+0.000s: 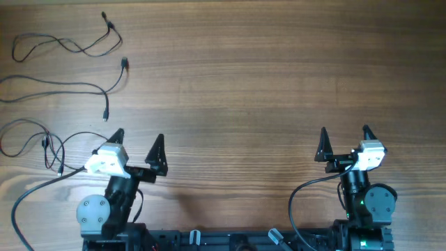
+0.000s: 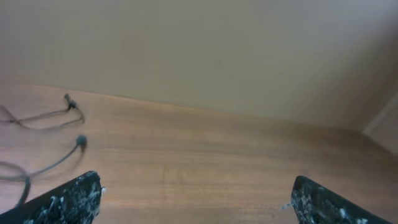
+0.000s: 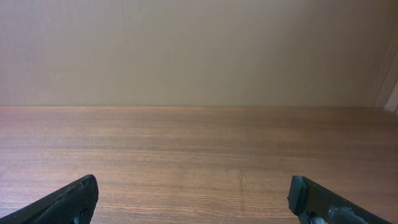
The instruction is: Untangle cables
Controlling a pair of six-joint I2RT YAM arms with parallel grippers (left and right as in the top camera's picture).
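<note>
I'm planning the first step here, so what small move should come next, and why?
Probably swing the left gripper toward the cables: they all lie at the left of the table, nearest that arm, and both it and the right gripper stand open and empty.

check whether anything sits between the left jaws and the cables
Nothing visible does: only bare table lies between the left gripper, jaws open, and the cables ahead to its left.
</note>
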